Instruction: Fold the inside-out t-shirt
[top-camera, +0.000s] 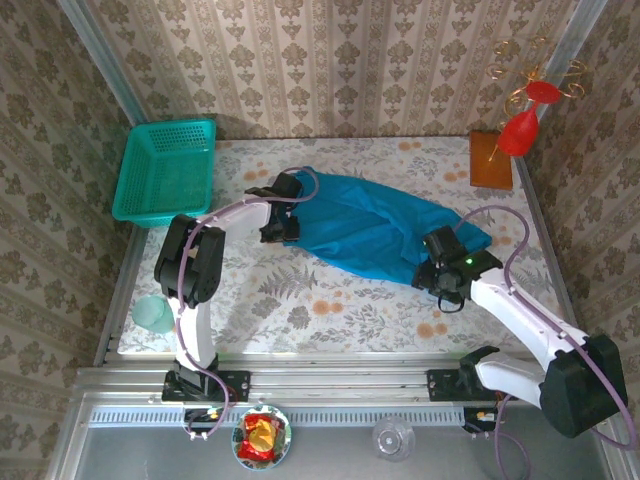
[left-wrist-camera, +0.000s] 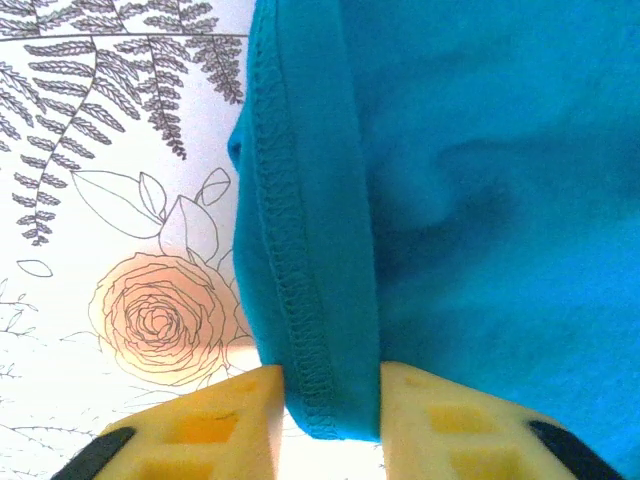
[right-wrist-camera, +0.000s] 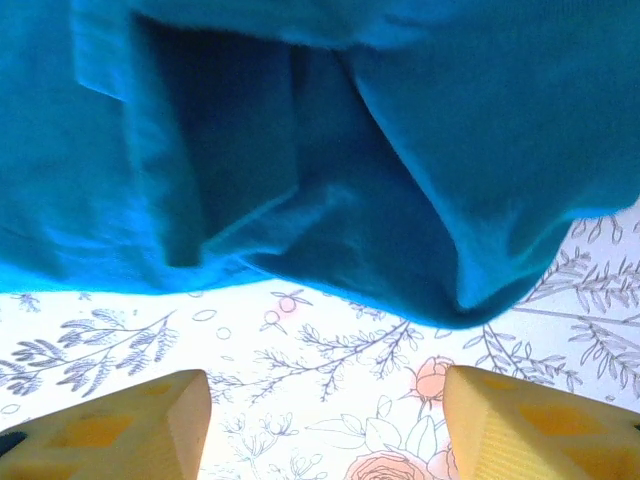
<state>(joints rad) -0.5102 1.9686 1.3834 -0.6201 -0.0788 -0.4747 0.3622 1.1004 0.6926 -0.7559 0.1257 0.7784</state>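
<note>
Two grippers attend the inside-out t-shirt (top-camera: 370, 225), bunched across the middle of the table (top-camera: 300, 300): left gripper (left-wrist-camera: 330, 378) closing on a stitched hem at its left end, right gripper (right-wrist-camera: 325, 385) released with cloth just beyond, so spreading appears in hand, and the next move calls for a right-side grasp.

The left arm (top-camera: 192, 318) and right arm (top-camera: 520, 312) are white tubular links joined by chunky black housings, each trailing a lavender cable (top-camera: 612, 405). A small green light (top-camera: 466, 262) glows on the right wrist. The fingers (left-wrist-camera: 205, 430) are blocky yellow.
</note>
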